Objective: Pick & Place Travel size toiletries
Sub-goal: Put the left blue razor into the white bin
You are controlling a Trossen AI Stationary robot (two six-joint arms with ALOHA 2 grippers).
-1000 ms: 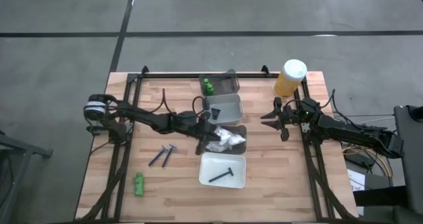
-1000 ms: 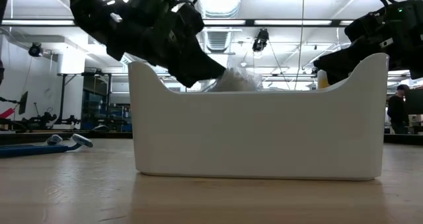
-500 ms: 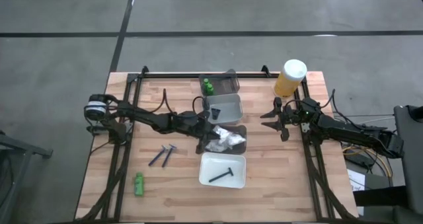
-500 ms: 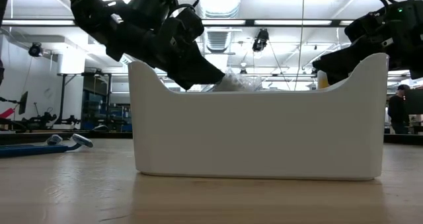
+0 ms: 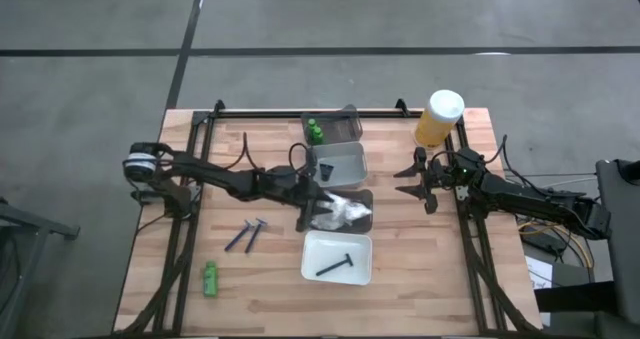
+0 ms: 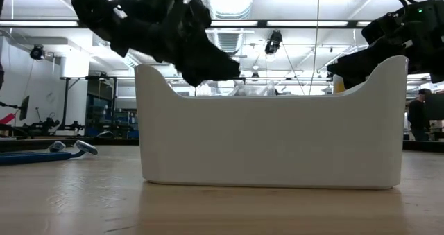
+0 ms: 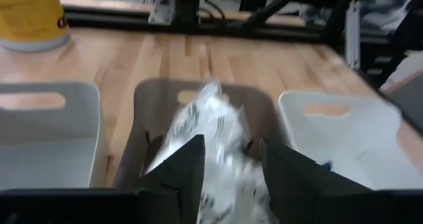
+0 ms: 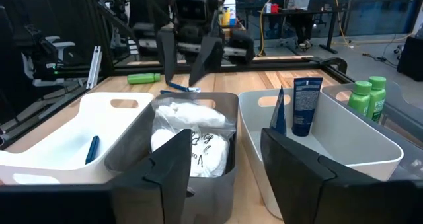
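My left gripper hangs open over the left end of the dark grey tray, seen from the far side in the right wrist view. A white crinkly packet lies just below and past its fingers, on the other packets in that tray. My right gripper waits open at the table's right. Two green bottles stand in the far tray, two dark tubes in the light grey tray, and a black razor lies in the white tray. Two razors and a green bottle lie on the table.
A big yellow container with a white cap stands at the far right corner. The trays form a row down the table's middle. In the low view the white tray's wall hides most of the trays behind it. Bare wood lies between the trays and my right gripper.
My left gripper has opened and let go of the white packet. The packet, which stood above the tray rims a second ago, has sunk down onto the other packets in the dark grey tray.
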